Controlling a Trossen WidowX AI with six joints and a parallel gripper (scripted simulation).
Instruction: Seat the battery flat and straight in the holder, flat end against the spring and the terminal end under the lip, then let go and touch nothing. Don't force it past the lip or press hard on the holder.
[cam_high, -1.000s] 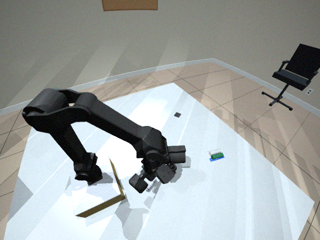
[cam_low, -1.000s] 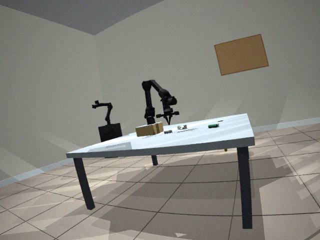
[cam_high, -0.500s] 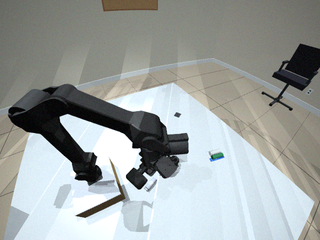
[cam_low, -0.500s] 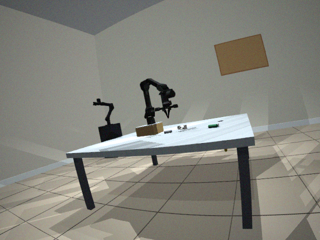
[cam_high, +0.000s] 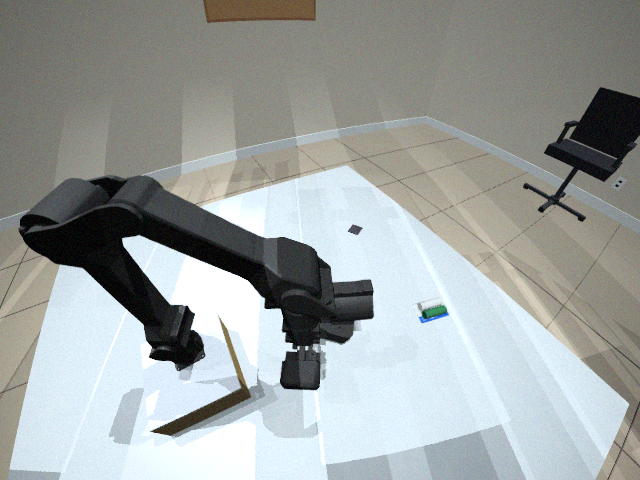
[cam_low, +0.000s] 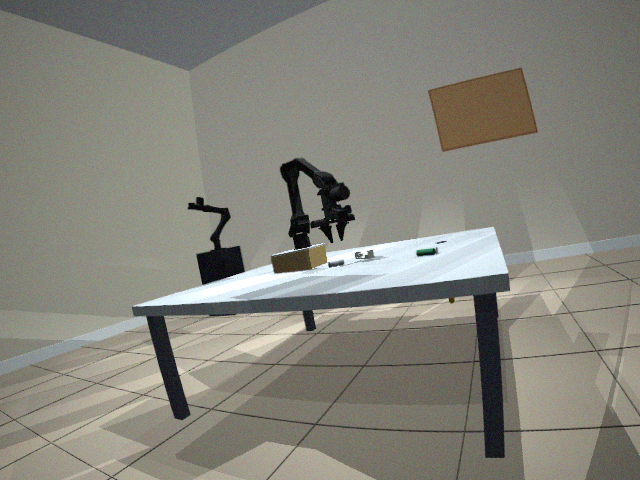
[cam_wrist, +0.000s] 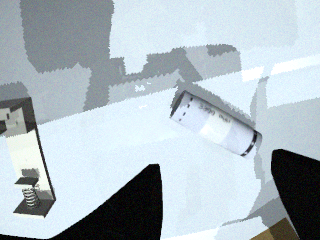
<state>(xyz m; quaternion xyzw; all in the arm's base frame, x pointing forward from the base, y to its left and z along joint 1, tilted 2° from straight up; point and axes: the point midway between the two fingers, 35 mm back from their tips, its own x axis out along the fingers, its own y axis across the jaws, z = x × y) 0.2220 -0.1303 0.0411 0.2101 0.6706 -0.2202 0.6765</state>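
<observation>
The white battery (cam_low: 336, 263) (cam_wrist: 216, 125) lies on its side on the table, outside the holder. In the wrist view it slants, with its dark-banded end at lower right and its dark end face at upper left. The holder (cam_low: 366, 256) (cam_wrist: 29, 159) stands apart from it, at the left edge of the wrist view. Its coil spring (cam_wrist: 31, 197) is at the near end and the raised lip end is at the top, partly cut off. My gripper (cam_low: 336, 240) (cam_wrist: 218, 168) is open and empty above the table, its fingertips clear of the battery. In the top view the arm hides battery and holder.
A tan-walled barrier (cam_high: 239, 361) (cam_low: 299, 259) stands close beside the battery, near the arm's base. A green cylinder (cam_high: 434, 311) (cam_low: 425, 252) and a white cylinder (cam_high: 428, 303) lie on a blue base farther out. A small dark square (cam_high: 354, 229) lies toward the back.
</observation>
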